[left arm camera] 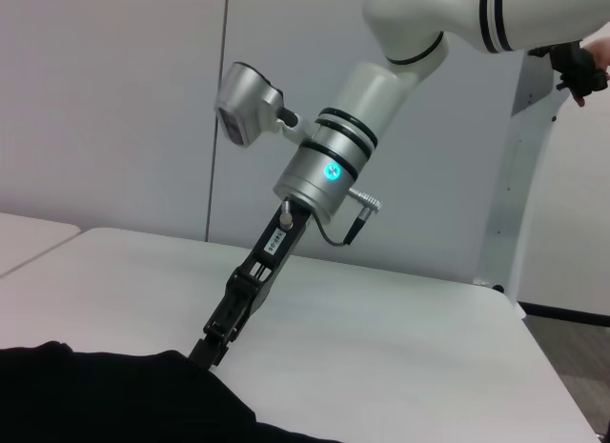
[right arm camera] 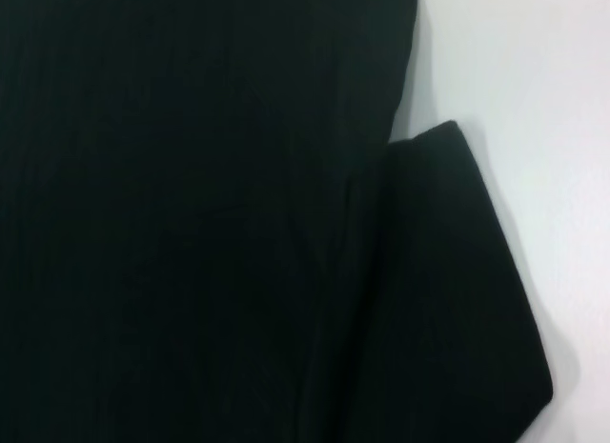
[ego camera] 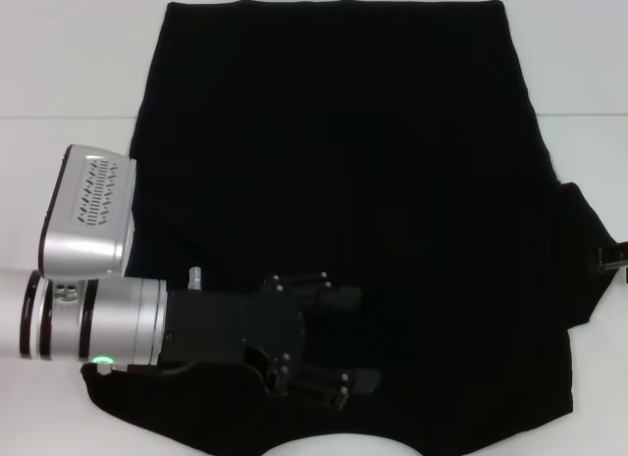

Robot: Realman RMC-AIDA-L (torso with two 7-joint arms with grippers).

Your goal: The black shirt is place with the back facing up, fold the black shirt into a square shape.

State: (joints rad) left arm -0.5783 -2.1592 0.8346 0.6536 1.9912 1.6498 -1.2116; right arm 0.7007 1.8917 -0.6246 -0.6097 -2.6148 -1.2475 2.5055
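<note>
Looking down on a large plain black soft cloth T-shirt (ego camera: 392,181), spread nearly flat across a smooth white table (ego camera: 59,64) with the curved neckline nearest the robot and no lettering showing. The black, hard-edged left end effector (ego camera: 339,382), low over the cloth beside the neckline, is spread wide, not pinching fabric, black against black. Harder to read the slim right end effector (left arm camera: 207,351), touching the outer edge of the short right sleeve (ego camera: 589,260); grip cannot be told. Limp, matte, faintly ribbed cloth, likely to drag and bunch rather than slide. Risk of a skewed fold if only the top layer gets caught, or of the whole shirt shifting on the slick table if pulled sideways. Risk too of the sleeve flopping back open once let go, leaving a crooked edge rather than a square.
</note>
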